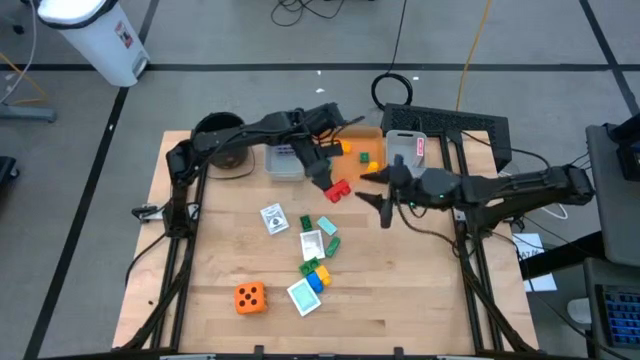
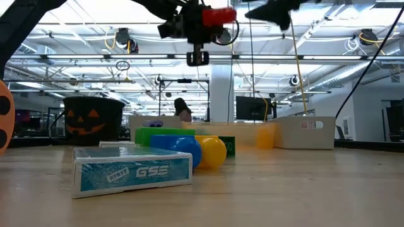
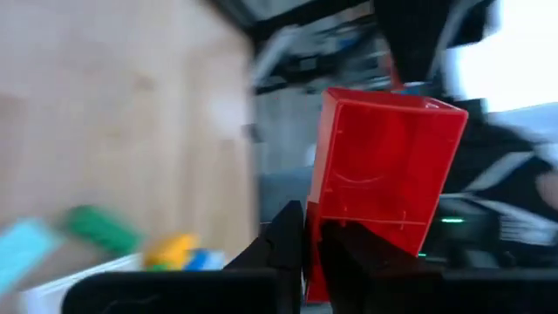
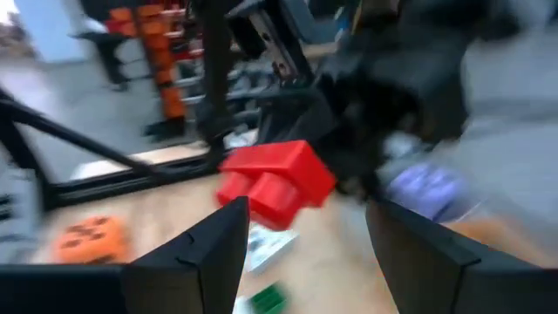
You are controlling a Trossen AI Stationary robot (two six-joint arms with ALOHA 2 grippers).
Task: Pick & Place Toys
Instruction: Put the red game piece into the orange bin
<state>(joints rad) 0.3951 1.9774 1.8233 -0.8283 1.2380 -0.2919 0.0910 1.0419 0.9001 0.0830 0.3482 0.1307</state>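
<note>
A red brick [image 1: 339,188] hangs high over the table's middle, with my left gripper [image 1: 328,178] shut on it; the low view shows the red brick [image 2: 218,16] near the top. My right gripper [image 4: 305,216] stands open just to the brick's right, level with it, with nothing between its fingers. An orange die [image 1: 250,297], white and teal cards [image 1: 273,218] and several small green, blue and yellow bricks [image 1: 318,268] lie flat on the wood below. My left gripper pinches the red brick by one thin end [image 3: 316,249] between its two fingers. The fingers come from the table's far left, nearly level. The rest of the brick sticks out beyond the fingertips [image 3: 288,235] and is lifted clear of the table.
At the far edge stand a black pot [image 1: 222,140], a grey bin [image 1: 285,160], an orange bin [image 1: 360,148] holding small bricks, and a pale bin [image 1: 405,145]. A teal card box [image 2: 132,169] lies close to the low camera.
</note>
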